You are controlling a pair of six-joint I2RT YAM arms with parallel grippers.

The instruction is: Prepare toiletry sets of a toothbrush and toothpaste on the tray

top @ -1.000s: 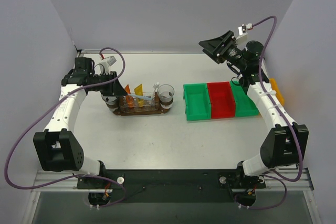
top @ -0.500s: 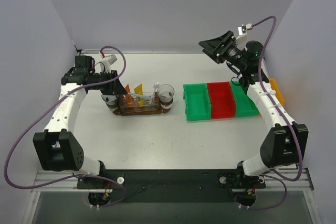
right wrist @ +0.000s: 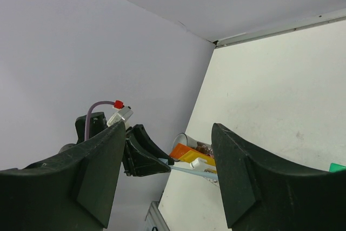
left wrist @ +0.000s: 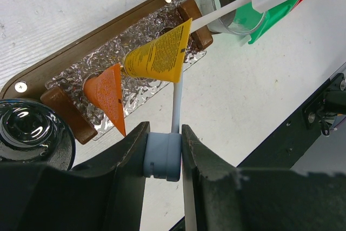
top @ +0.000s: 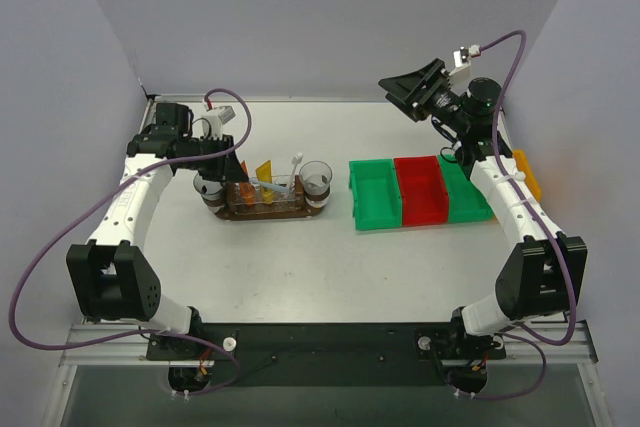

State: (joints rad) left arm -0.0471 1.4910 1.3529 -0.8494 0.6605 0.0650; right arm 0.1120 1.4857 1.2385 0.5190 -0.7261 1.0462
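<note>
On the long dark brown wooden oval tray (left wrist: 81,50), two flat toothpaste tubes (left wrist: 159,55), one orange and one yellow, stand between clear round cups (left wrist: 238,17), their print too small for us to read. Our left end effector (left wrist: 164,133) pinches a slim light blue toothbrush (left wrist: 176,106) by its end beside the tray. The right end effector (right wrist: 168,133) gapes wide and empty, high over the counter (top: 300,267) behind the green and red plastic bins (top: 375,192).
</note>
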